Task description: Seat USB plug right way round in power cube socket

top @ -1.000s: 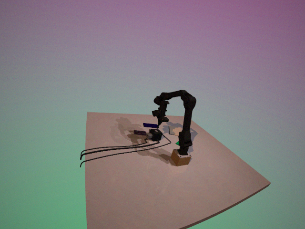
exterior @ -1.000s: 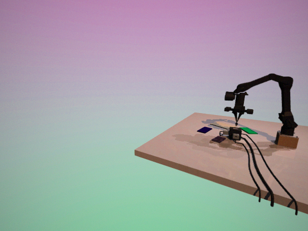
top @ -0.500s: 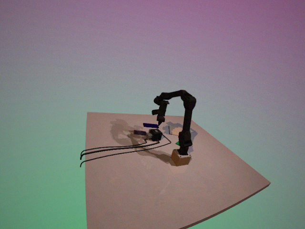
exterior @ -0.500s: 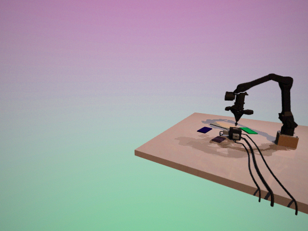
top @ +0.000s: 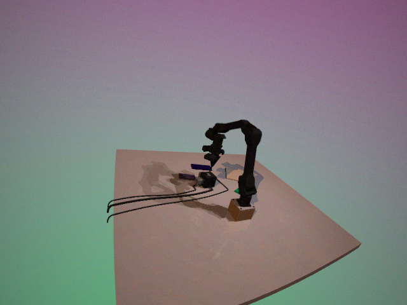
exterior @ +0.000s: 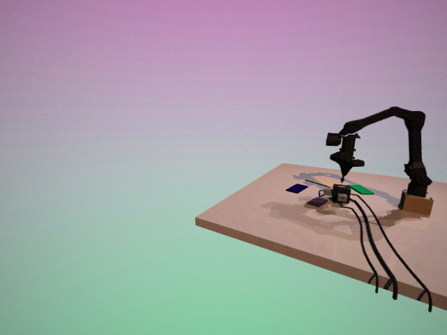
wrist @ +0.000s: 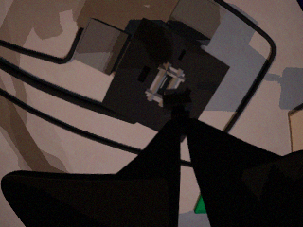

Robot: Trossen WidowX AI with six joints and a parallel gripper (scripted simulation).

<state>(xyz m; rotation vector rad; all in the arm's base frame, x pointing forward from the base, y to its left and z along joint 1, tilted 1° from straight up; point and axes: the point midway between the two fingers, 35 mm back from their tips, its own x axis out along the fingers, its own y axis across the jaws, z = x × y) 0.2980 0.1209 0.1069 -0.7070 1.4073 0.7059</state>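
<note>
We see the gripper (exterior: 342, 178) pointing straight down above the power cube (exterior: 341, 192), its fingers pinched tight on the USB plug (wrist: 178, 98), a small dark piece lifted clear of the cube. In the wrist view the socket (wrist: 163, 82) on the cube's top face shows as a bare metallic frame, the plug just beside it. The cube sits toward the far edge of the bench (top: 197, 256), and three cables (top: 158, 198) run from it over the left edge.
</note>
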